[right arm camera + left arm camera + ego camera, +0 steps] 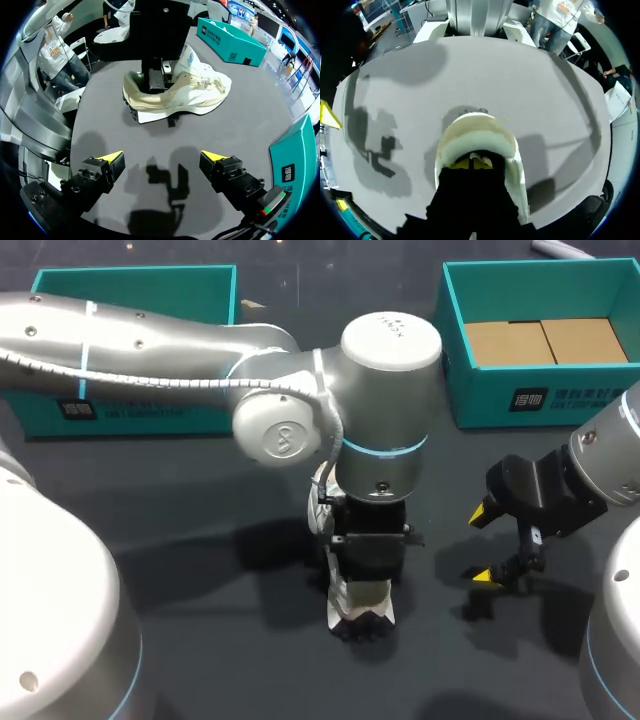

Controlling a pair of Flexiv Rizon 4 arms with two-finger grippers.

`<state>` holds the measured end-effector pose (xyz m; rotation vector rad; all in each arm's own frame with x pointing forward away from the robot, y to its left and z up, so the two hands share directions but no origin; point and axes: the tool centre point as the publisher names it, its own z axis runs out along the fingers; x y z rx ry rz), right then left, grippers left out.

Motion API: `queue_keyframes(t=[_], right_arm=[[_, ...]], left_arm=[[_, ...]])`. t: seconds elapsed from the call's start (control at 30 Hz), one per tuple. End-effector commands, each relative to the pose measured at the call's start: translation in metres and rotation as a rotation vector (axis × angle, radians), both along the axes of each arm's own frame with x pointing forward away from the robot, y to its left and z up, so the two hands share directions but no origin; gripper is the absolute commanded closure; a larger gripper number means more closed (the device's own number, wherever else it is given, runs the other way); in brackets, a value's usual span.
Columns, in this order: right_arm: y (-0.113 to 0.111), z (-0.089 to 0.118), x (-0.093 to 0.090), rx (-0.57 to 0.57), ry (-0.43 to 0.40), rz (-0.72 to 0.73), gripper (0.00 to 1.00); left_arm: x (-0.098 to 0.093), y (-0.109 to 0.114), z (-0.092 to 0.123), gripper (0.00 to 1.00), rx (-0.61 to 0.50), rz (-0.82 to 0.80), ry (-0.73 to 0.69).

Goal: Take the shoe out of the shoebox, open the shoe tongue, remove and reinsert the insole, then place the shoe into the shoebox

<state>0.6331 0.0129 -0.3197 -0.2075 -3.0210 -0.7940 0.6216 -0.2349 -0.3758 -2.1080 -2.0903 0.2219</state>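
Left claw [473, 161] is sunk into the mouth of the shoe [200, 92]. From its own wrist camera only a sliver of yellow shows inside the pale padded collar, and I cannot tell whether it is spread or pressed together, or gripping anything in there. The left arm [150, 350] comes in from 9 o'clock, crosses to the middle of the tabletop [200, 540] and bends straight down over the shoe.

The shoe is a white and cream trainer. It stands upright on its sole on the bare tabletop, outside either box, a little toward 6 o'clock from the middle when seen from above. One end pokes out below the black claw body, some white shows along the claw's left side, and the rest is hidden under the wrist.

The right claw [483, 545] hangs at the shoe's 3 o'clock, near it but apart. Its two yellow tips are spread wide with nothing between them, and its shadow lies on the tabletop beneath. From the right wrist camera the shoe lies side-on straight ahead, at the claw's 12 o'clock. The right arm [610, 460] enters from 3 o'clock.

A teal box [455, 350] sits at 2 o'clock on the tabletop, open on top, with brown cardboard [545, 340] flat on its bottom. The other teal box [130, 285] sits at 10 o'clock, partly behind the left arm.
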Motion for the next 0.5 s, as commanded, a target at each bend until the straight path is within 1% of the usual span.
queue_keyframes(t=[0.03, 0.1, 0.17, 0.3, 0.4, 0.5], right_arm=[[0.0, 0.0, -0.002, -0.003, -0.002, -0.002, 0.0], [0.0, 0.0, -0.002, -0.003, -0.002, -0.002, 0.0], [0.0, 0.0, -0.002, -0.003, -0.002, -0.002, 0.0], [0.0, 0.0, -0.002, -0.003, -0.002, -0.002, 0.0], [0.0, 0.0, -0.002, -0.003, -0.002, -0.002, 0.0], [0.0, 0.0, -0.002, -0.003, -0.002, -0.002, 0.0]], left_arm=[[-0.006, 0.004, -0.004, 1.0, -0.093, 0.0, 0.013], [-0.007, 0.001, -0.013, 1.0, -0.073, 0.004, 0.023], [-0.003, 0.001, -0.024, 1.0, -0.038, 0.032, 0.006], [0.007, 0.005, -0.038, 1.0, -0.041, 0.064, -0.015], [0.015, 0.008, -0.04, 1.0, -0.041, 0.089, -0.035], [0.017, 0.01, -0.028, 1.0, -0.057, 0.096, -0.064]])
